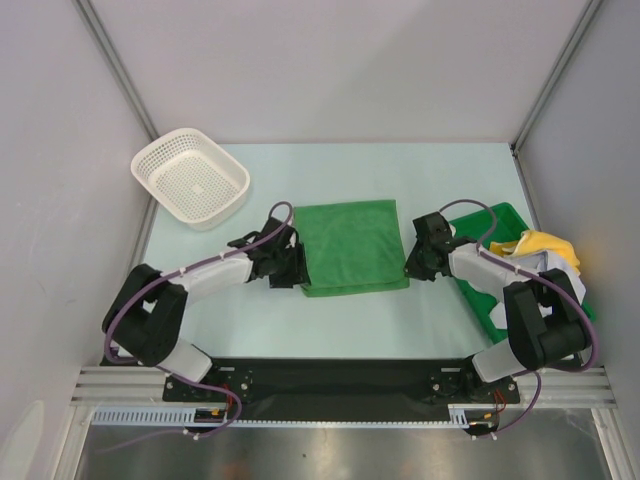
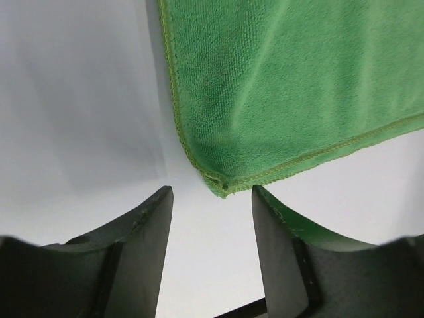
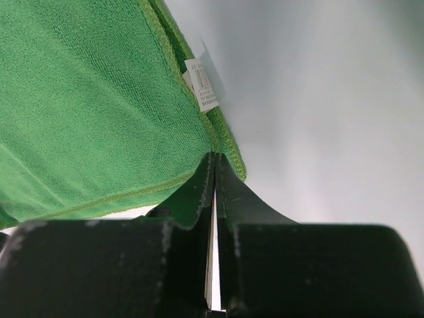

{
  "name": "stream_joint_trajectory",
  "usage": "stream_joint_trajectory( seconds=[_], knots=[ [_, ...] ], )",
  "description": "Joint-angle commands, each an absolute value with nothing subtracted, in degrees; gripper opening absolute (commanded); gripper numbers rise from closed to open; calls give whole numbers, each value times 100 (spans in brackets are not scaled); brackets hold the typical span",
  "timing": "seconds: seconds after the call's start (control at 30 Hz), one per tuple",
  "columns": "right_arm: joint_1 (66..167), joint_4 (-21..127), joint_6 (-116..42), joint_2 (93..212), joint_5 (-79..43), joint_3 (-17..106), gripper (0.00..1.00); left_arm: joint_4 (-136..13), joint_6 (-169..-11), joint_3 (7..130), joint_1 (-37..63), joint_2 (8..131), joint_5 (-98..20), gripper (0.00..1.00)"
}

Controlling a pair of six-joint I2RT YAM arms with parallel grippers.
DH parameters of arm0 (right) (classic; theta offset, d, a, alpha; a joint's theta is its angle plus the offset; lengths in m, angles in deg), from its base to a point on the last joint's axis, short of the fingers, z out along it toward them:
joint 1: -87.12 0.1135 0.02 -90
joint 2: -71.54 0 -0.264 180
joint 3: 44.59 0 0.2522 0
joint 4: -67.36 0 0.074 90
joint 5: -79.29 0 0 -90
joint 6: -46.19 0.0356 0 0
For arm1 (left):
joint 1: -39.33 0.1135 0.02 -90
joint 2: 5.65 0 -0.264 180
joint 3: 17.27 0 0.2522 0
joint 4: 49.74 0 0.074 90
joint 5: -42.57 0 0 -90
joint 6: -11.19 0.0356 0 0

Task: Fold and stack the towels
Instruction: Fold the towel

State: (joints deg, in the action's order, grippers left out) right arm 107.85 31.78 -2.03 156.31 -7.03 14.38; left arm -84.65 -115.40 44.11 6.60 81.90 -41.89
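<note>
A green towel (image 1: pixel 350 245) lies folded flat on the table between the two arms. My left gripper (image 1: pixel 295 268) is open at its near left corner. In the left wrist view the corner of the towel (image 2: pixel 291 86) sits just ahead of the gap of the left gripper (image 2: pixel 212 199), not between the fingers. My right gripper (image 1: pixel 410 268) is at the towel's near right corner. In the right wrist view the right gripper (image 3: pixel 215 158) is shut, its tips pinching the edge of the towel (image 3: pixel 86 99) just below a white label (image 3: pixel 201 84).
A white mesh basket (image 1: pixel 190 178) stands at the back left. A green bin (image 1: pixel 505 215) at the right holds a yellow towel (image 1: pixel 545 245) and a pale one (image 1: pixel 560 262). Grey walls close in both sides and the back.
</note>
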Motion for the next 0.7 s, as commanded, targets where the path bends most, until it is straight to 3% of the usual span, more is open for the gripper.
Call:
stream_joint_trajectory(
  seconds=[0.0, 0.13, 0.27, 0.6, 0.67],
  knots=[
    [10847, 3365, -259, 15486, -605, 1443, 0, -8459, -11783, 4563, 699, 7802, -4418, 57],
    [10891, 3400, -276, 15504, -588, 1443, 0, -8363, -12002, 4475, 716, 7696, -4462, 59],
    [10935, 3444, -277, 15547, -579, 1443, 0, -8284, -12099, 4571, 725, 8020, -4304, 50],
    [10988, 3480, -329, 15574, -570, 1435, 0, -8205, -12170, 4624, 769, 8391, -4392, 40],
    [10988, 3488, -338, 15565, -561, 1434, 0, -8204, -12170, 4633, 795, 8435, -4392, 33]
  ],
)
